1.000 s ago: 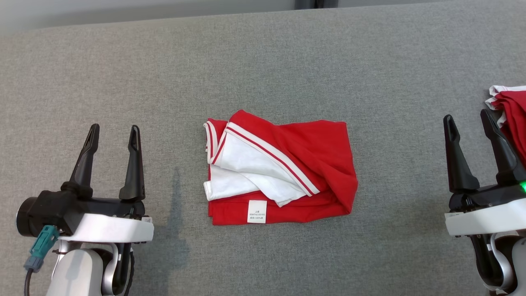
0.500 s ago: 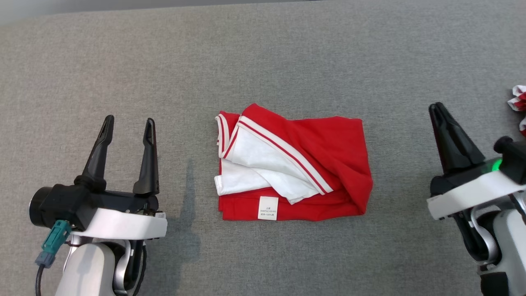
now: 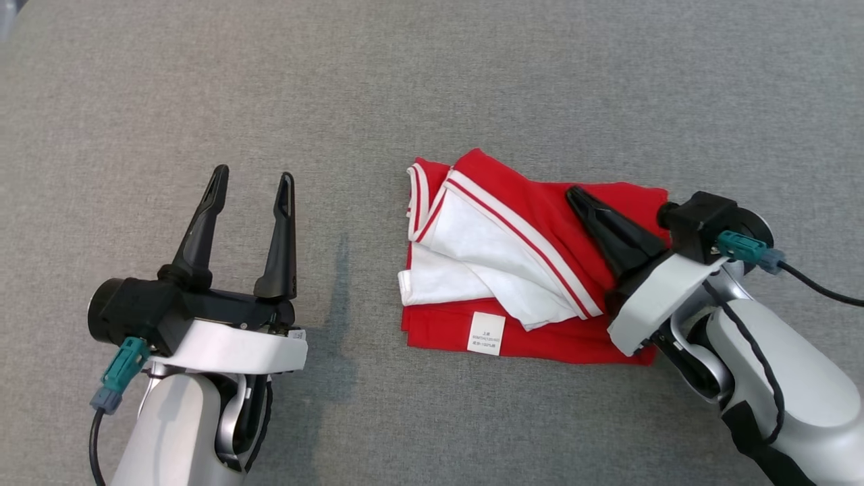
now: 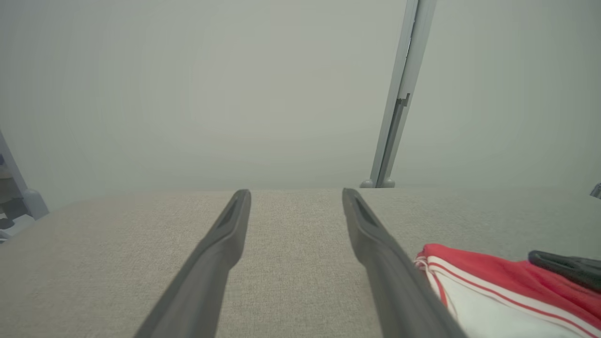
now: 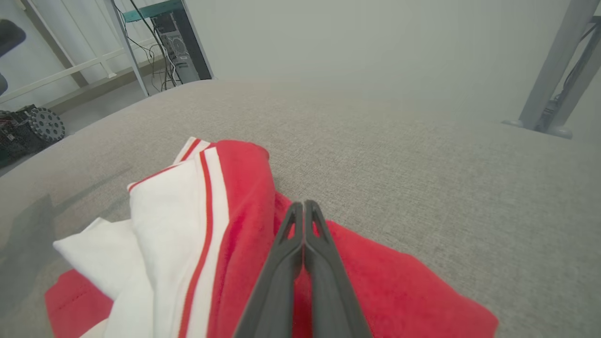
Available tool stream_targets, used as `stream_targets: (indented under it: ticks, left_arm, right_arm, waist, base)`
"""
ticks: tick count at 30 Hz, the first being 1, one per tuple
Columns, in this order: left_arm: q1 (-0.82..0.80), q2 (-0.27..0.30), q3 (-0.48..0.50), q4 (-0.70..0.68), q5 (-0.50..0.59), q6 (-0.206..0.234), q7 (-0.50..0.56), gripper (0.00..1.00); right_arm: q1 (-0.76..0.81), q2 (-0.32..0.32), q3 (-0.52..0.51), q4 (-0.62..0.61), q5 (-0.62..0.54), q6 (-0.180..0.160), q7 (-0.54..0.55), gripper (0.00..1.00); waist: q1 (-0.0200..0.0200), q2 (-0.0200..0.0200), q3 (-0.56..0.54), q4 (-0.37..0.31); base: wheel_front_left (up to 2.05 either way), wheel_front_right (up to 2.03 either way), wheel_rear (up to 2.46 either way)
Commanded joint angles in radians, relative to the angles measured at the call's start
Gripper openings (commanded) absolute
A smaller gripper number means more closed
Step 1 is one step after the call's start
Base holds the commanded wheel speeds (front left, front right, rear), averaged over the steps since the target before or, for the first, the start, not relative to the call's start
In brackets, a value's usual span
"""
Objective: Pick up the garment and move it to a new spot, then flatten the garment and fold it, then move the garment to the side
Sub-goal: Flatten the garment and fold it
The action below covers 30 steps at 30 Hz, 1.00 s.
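Note:
The garment (image 3: 486, 256) is a red and white top with striped trim, lying bunched and roughly folded on the grey cloth table (image 3: 432, 88), right of centre. A white label (image 3: 486, 333) shows on its near edge. My right gripper (image 3: 575, 194) is shut, its fingers pressed together with nothing between them. It lies over the garment's red right half and points toward the far left. In the right wrist view the shut right gripper (image 5: 304, 204) sits just above the red fabric of the garment (image 5: 235, 211). My left gripper (image 3: 255, 174) stands open, left of the garment and apart from it.
In the left wrist view the open left gripper (image 4: 296, 192) points across the bare table, with the garment (image 4: 479, 291) and the right gripper (image 4: 563, 265) at lower right. A metal post (image 4: 399, 94) rises past the far edge. Cabling and equipment (image 5: 183, 42) stand beyond the table.
My right gripper has shut and swung in from the right edge, over the garment's right half. The head camera has shifted, so the picture moved. The left gripper stays open.

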Motion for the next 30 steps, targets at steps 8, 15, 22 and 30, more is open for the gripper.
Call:
stream_targets:
  ticks: [8,15,22,30]
  left_arm:
    - [-0.015,-0.003,0.018,0.018,-0.009,-0.006,-0.012,1.00]
    - [-0.007,-0.001,0.037,0.009,-0.002,-0.008,-0.013,1.00]
    - [0.006,0.001,0.052,0.003,0.006,-0.010,-0.013,1.00]
    - [0.012,0.006,0.063,0.005,0.007,-0.012,-0.013,1.00]
  right_arm:
    - [-0.058,-0.045,0.195,0.044,0.139,-0.001,0.010,0.00]
    - [-0.068,-0.099,0.299,-0.034,0.198,-0.001,-0.010,0.00]
    - [-0.019,-0.142,0.349,-0.135,0.219,-0.001,-0.014,0.00]
    - [0.055,-0.158,0.354,-0.212,0.213,-0.001,0.011,0.00]
  waist:
    - [0.0000,0.0000,0.003,0.005]
    - [0.0000,0.0000,0.002,-0.016]
    - [0.0000,0.0000,-0.004,-0.041]
    - [0.0000,0.0000,-0.012,-0.069]
  base:
    - [0.00,0.00,0.00]
    - [0.00,0.00,0.00]
    - [0.00,0.00,0.00]
    - [0.00,0.00,0.00]
